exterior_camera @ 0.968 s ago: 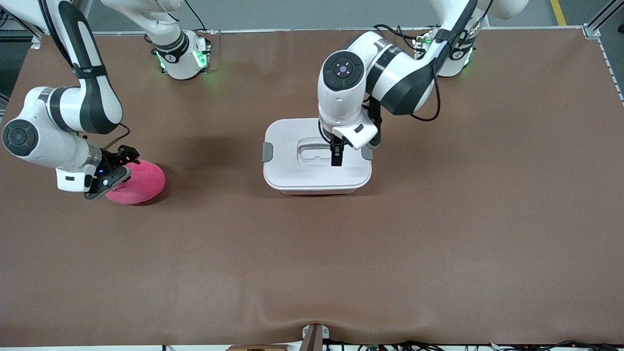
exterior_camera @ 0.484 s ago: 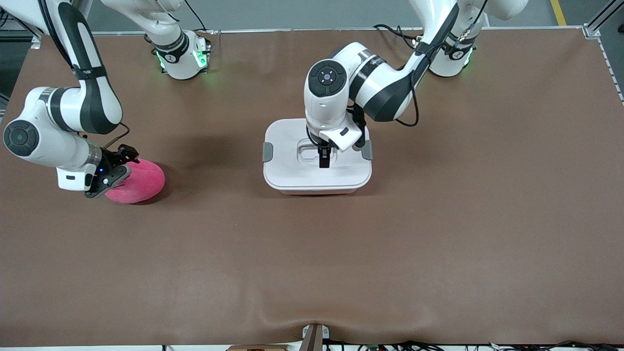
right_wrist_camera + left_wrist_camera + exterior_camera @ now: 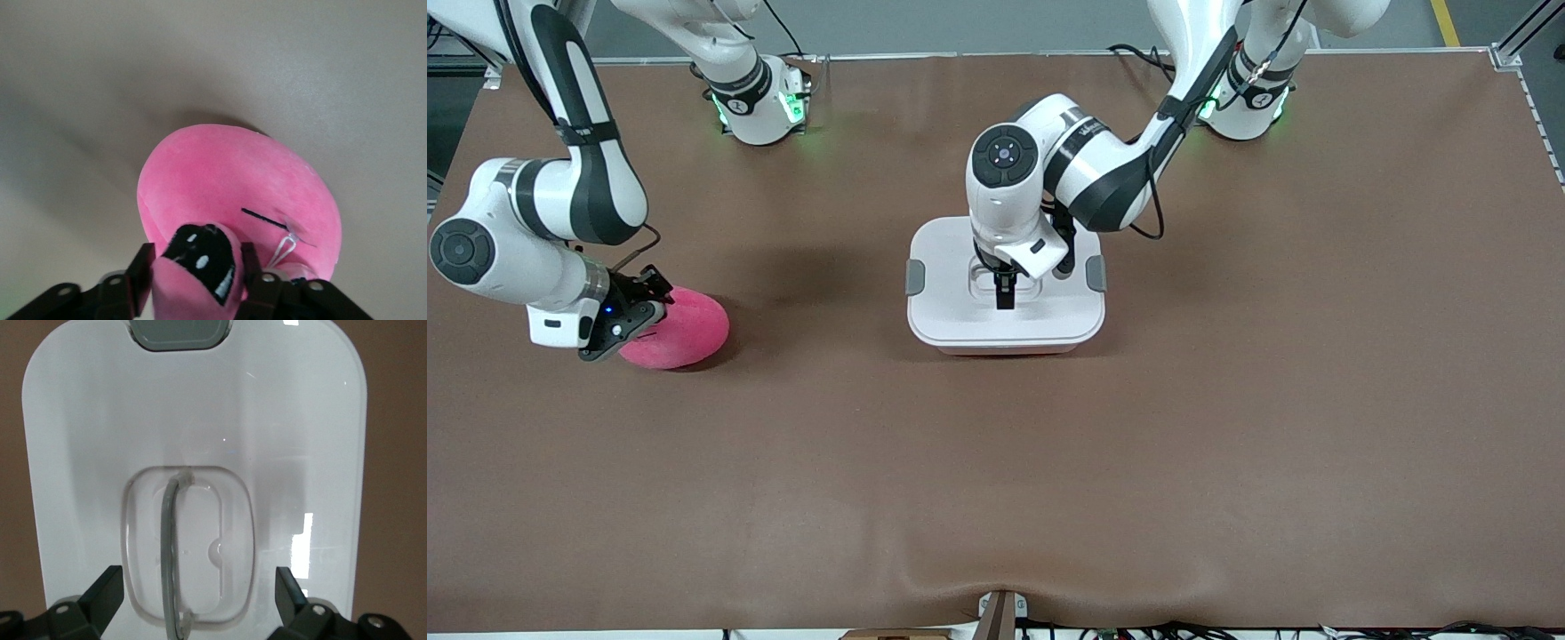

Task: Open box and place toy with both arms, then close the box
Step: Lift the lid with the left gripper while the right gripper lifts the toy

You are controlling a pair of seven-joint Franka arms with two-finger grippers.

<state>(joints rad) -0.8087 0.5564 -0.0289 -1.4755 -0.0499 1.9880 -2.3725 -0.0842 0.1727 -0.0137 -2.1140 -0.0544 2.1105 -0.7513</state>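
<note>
Front view: right pincer (image 3: 643,307) grips toy (image 3: 685,331); left pincer (image 3: 1005,292) spread over box (image 3: 960,311).

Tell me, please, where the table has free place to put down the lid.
Bare table runs wide below the box and the toy, nearer the front camera, and between them. Crowded: the left gripper over the lid's handle; the right gripper pinching the toy.

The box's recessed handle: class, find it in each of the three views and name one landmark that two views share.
Front view: the handle sits mid-lid, under the left gripper.
Left wrist view: it fills the lower middle, between the open fingers.
Right wrist view: not in it.
Shared landmark: the grey side clip.
</note>
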